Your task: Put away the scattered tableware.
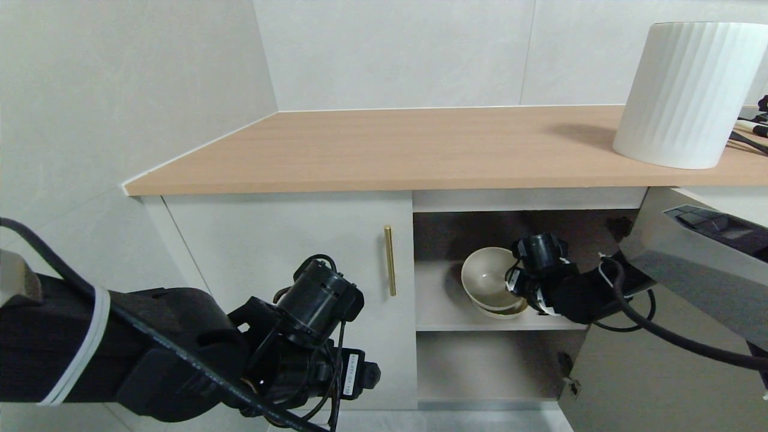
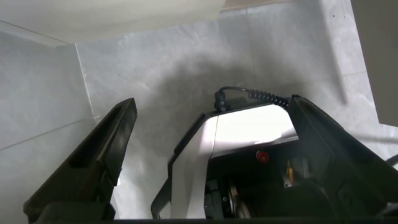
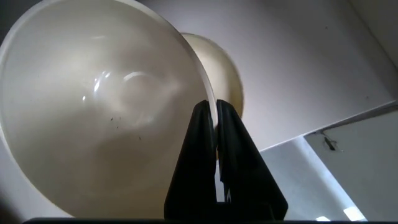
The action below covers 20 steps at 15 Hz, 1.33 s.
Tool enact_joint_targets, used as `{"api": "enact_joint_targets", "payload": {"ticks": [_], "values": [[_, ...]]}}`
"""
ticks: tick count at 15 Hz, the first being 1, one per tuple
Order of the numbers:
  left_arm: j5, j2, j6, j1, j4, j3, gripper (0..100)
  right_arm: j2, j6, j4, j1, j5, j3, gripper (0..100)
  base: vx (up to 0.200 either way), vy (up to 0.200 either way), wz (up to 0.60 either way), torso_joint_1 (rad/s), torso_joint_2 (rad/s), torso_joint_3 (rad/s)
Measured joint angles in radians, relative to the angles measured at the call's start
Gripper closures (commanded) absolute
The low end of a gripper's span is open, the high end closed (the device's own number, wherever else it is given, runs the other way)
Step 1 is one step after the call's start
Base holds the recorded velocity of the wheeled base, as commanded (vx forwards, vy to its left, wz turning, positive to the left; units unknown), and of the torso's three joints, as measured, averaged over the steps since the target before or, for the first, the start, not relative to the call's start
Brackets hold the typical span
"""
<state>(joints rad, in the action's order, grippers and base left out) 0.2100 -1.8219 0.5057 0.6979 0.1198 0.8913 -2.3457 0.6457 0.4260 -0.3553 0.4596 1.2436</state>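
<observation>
Right fingers (image 3: 200, 134): pinched shut on the rim of a beige bowl (image 3: 99, 106), one finger inside the lip and one outside, deep in the open side of the cabinet.
Left fingers (image 2: 106, 155): spread wide apart with nothing between them, pointing down over the pale floor (image 2: 155, 74).
Beige bowl (image 1: 487, 277): held tilted on edge above the upper shelf (image 1: 441, 309), its mouth turned up and out toward the cabinet's front.
Second bowl (image 1: 503, 311): a like-coloured dish sits on the same shelf directly under the held one. Their edges appear to meet, though real contact cannot be told. From the right wrist it shows as a pale curve (image 3: 229, 78) behind the gripped rim.
Right arm (image 1: 576, 294): reaches in from the open side at shelf height.
Left arm (image 1: 180, 354): hangs low in front of the cabinet's closed door (image 1: 282, 252), well apart from the bowls.
Cabinet: white, with a slim brass handle (image 1: 389, 260) on the closed door. The right door (image 1: 636, 384) is swung open, and a lower shelf (image 1: 480, 366) lies below the bowls.
Table (image 1: 390, 150): a wood-toned top runs over the cabinet.
Ribbed white container (image 1: 687, 90): stands at the table's right end.
Utensil handles (image 1: 750, 129): lie just beside the container, at the picture's edge.
</observation>
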Motion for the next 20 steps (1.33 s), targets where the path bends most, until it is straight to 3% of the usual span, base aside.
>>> {"api": "enact_joint_targets", "payload": {"ticks": [14,15,20], "values": [[0.000,-0.004,0.000,-0.001,0.000,0.000,0,-0.032,-0.006,-0.009,0.012,0.013,0.021,100,0.000,0.000,0.00,0.000,0.00,0.000],[0.000,-0.005,0.000,-0.001,0.000,0.000,0,-0.033,-0.007,-0.009,0.011,0.013,0.019,0,0.000,0.000,0.00,0.000,0.00,0.000],[0.000,-0.006,0.000,-0.002,0.000,0.000,0,-0.033,-0.008,-0.011,0.010,0.012,0.014,0,0.000,0.000,0.00,0.000,0.00,0.000]]}}
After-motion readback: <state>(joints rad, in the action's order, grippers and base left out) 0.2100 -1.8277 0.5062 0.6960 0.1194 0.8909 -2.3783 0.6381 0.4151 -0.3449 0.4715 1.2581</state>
